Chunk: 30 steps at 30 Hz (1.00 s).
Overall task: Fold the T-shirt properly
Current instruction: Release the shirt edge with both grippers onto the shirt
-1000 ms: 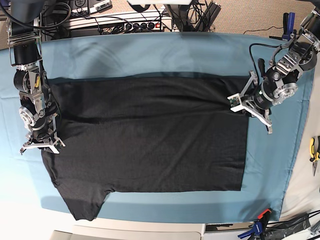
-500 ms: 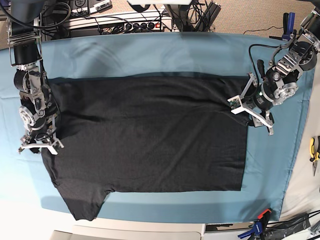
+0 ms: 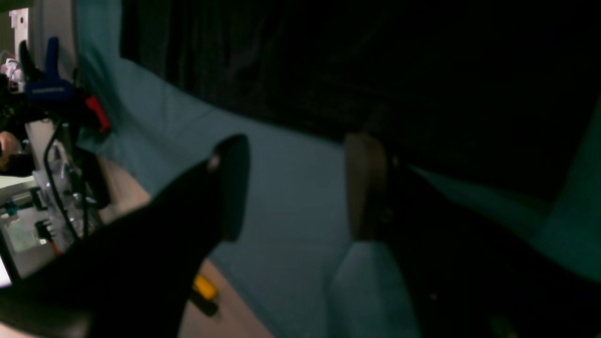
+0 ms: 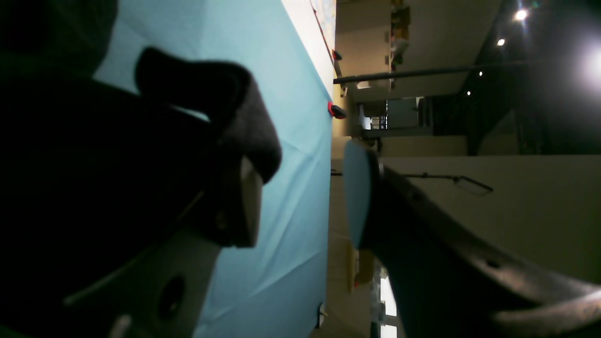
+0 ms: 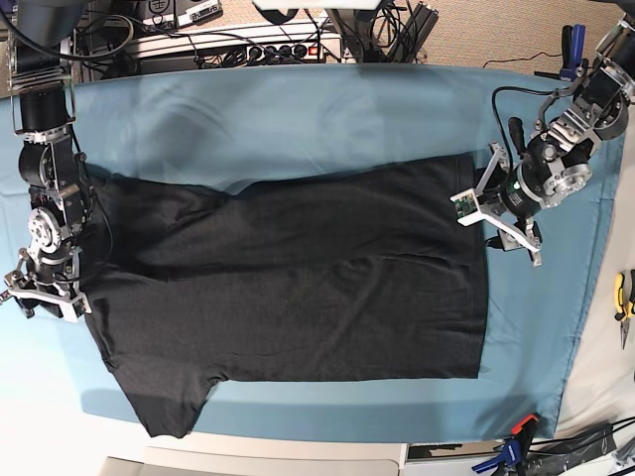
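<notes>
Teal cloth (image 5: 298, 109) spread smooth across the desk (image 5: 288, 454). Power strip (image 5: 238, 45) and tangled cables along the far edge. Blue-and-red clamp (image 5: 514, 446) gripping the near corner. Yellow-handled pliers (image 5: 623, 302) lying off the cloth.

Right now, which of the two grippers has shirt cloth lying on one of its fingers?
The right gripper: a fold of the T-shirt is draped over one finger. The left gripper has bare fingers over the teal cloth.
</notes>
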Each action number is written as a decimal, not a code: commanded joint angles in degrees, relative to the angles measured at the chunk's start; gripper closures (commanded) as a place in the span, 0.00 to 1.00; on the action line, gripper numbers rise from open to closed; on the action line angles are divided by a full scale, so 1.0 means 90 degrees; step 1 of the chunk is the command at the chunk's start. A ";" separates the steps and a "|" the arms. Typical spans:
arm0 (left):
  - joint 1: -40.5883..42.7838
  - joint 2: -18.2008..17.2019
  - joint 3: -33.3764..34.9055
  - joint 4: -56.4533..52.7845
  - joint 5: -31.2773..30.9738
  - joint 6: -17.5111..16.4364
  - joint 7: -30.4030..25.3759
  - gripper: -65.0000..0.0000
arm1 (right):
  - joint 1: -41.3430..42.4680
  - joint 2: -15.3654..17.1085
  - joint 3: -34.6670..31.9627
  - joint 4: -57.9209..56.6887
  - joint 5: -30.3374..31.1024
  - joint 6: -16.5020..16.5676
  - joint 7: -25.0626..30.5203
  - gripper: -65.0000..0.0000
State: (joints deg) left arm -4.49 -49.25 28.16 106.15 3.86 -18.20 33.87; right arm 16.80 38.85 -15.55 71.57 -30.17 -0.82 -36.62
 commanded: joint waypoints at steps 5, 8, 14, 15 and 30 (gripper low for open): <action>-0.0100 -0.0102 -0.0063 0.0080 0.0041 0.0090 -0.0051 0.49 | 0.0143 0.0160 0.0068 0.0083 -0.0049 -0.0104 0.0063 0.57; -0.0100 -0.0100 -0.0063 0.0080 0.0041 0.0090 -0.0051 0.49 | 0.0143 0.0160 0.0068 0.0083 -0.0049 -0.0104 0.0073 0.57; -0.0100 -0.0100 -0.0063 0.0080 0.0041 0.0090 -0.0051 0.49 | 0.0146 0.0163 0.0068 0.0083 0.0345 0.0821 0.0231 0.57; -0.0100 -0.0100 -0.0063 0.0080 0.0041 0.0090 -0.0051 0.49 | 0.0143 0.0160 0.0068 0.0083 0.0478 0.1081 0.0272 0.57; -0.0097 -0.0102 -0.0063 0.0080 -0.0253 0.0012 0.0109 0.49 | 0.0141 0.0372 0.0068 0.0131 0.1620 0.4058 -0.0226 0.57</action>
State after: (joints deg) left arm -4.49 -49.21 28.16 106.15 1.26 -18.61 35.20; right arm 16.53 40.49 -15.55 71.72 -14.81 36.47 -38.61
